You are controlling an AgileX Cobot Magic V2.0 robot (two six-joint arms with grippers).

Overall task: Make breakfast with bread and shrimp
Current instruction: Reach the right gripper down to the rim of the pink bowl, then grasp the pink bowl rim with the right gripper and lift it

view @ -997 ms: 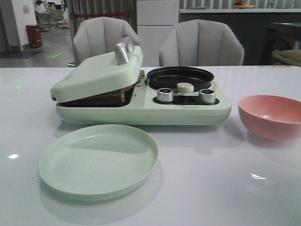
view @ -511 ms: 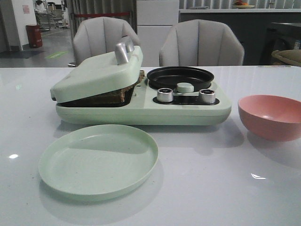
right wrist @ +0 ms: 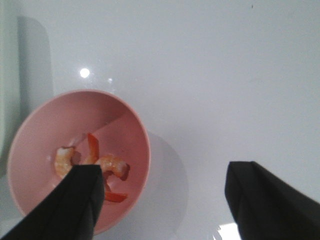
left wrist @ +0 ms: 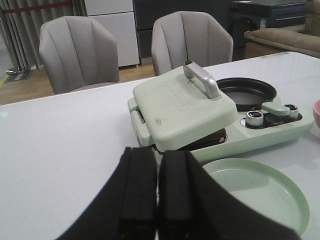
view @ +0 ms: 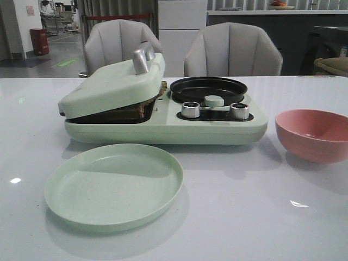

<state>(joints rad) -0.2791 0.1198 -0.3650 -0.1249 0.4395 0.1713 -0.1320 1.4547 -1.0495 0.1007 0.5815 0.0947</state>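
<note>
In the front view the green plate (view: 113,186) sits lower left. Behind it stands the breakfast maker (view: 163,117), its lid (view: 114,86) propped at a tilt over the bread (view: 147,106), whose brown edge shows in the gap at centre-left. The black pan (view: 208,88) is just right of the lid, and the pink bowl (view: 313,134) rests at the right edge, apart from the maker. Neither of my arms shows in this view.

My left claw (left wrist: 157,200) fills the bottom centre of its wrist picture — the two black fingers (left wrist: 137,192) nearly together, most likely closed on something thin. The maker and its bread lie beyond it, toward the upper right, well apart from the fingertips.

My right claw (right wrist: 162,192) hangs spread wide, pointing down at the table (right wrist: 225,75) at a slant. The shrimp (right wrist: 90,162) lie in the pink bowl at lower left — partly hidden behind one finger (right wrist: 75,200), not touched as far as I can tell.
</note>
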